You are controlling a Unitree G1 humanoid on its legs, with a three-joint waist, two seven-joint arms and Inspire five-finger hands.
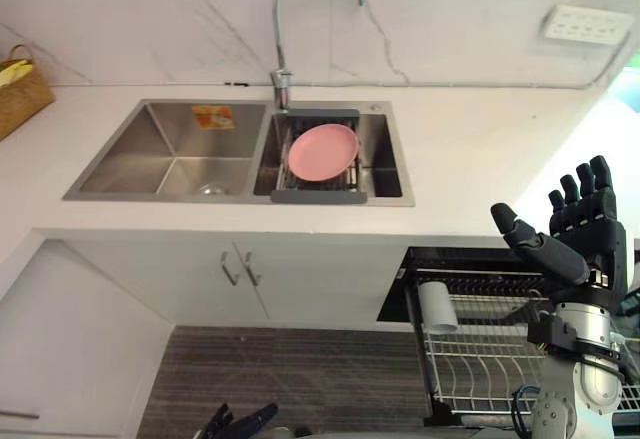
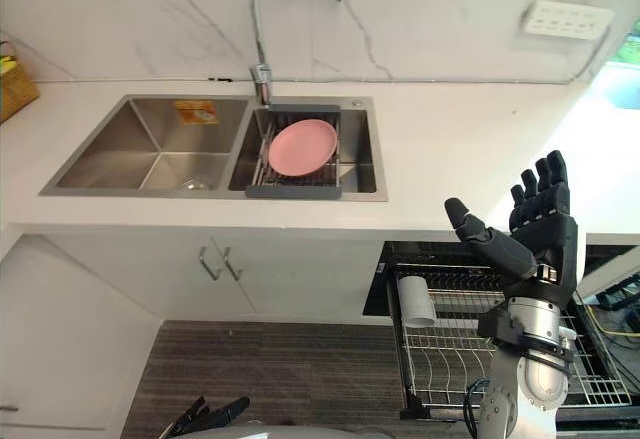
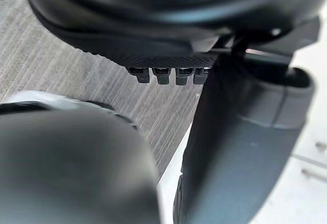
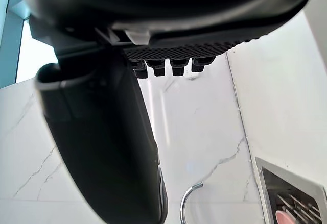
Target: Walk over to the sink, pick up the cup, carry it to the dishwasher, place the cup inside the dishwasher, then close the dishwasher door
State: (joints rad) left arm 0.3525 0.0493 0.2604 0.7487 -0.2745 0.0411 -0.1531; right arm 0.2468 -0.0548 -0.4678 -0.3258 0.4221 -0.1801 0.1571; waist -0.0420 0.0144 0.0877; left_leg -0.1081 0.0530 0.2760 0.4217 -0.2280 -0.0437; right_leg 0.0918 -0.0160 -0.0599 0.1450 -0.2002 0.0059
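The white cylindrical cup (image 1: pixel 437 306) lay in the pulled-out wire dishwasher rack (image 1: pixel 490 361), the dark right hand (image 1: pixel 590 224) raised empty above it, fingers straight, the left hand (image 1: pixel 245 422) relaxed low, so placing seemed done and shutting the door would first need the rack pushed in

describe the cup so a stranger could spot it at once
Start at the steel double sink in the white counter, then drop to the open dishwasher below the counter to its right. On its pulled-out wire rack, the cup sits at the left end: a plain white cylinder, the only item there, unlike the pink plate in the sink.
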